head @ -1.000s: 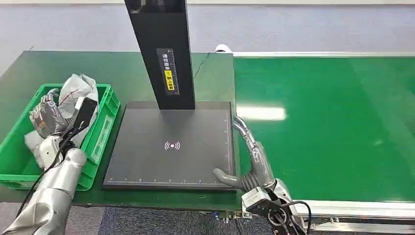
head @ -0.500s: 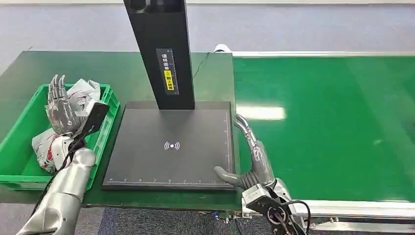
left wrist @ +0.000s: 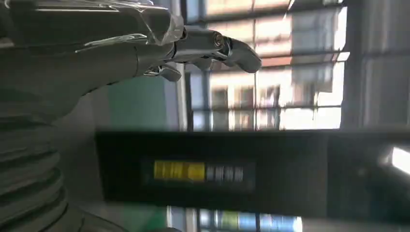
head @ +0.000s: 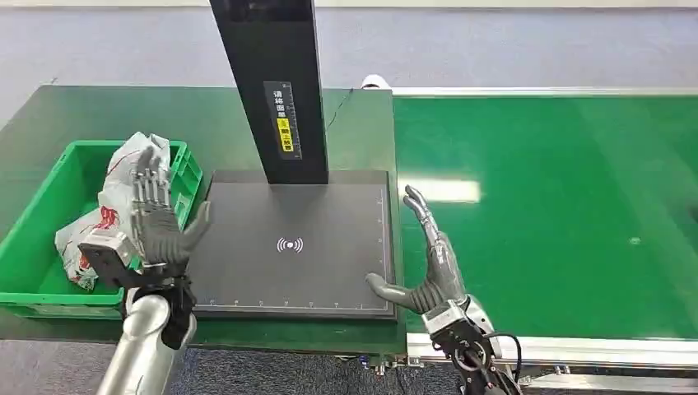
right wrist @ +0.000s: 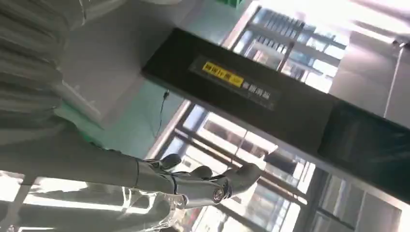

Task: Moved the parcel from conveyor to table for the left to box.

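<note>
Parcel (head: pixel 123 177): crumpled white/grey plastic mailer w/ red print, lying in the green crate (head: pixel 33 280) at table's left, its top poking above crate rim. Left hand (head: pixel 155 226) raised beside crate's near right corner, fingers spread upright, holding nothing, not touching parcel. Right hand (head: pixel 430 271) released too, fingers apart, at right edge of black scanner pad (head: pixel 288 247), between pad and green conveyor belt (head: pixel 543 214). Black scanner post (head: pixel 276 90) w/ yellow label stands behind pad.
</note>
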